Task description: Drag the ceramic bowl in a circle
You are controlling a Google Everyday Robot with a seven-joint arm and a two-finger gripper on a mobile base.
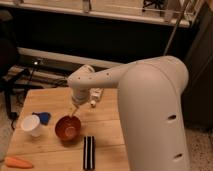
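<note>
Looks like a robotics lab here: a plain wooden table with metal racking running along the top behind it. Cables trail at left, and there's speckled hard floor at right. The big white arm reaches in, its gripper at the bowl's far rim.

A small, round ceramic bowl, glossy orange-red outside with a lighter orange inside, sits upright just beside a white cup, to the cup's right as the camera sees it. The two are close but apart. The bowl is a little wider than the cup, and its inner wall catches a bright sheen. The robot's gripper hangs at the bowl's far rim, on the side away from the cup; whether it touches the rim cannot be told.
</note>
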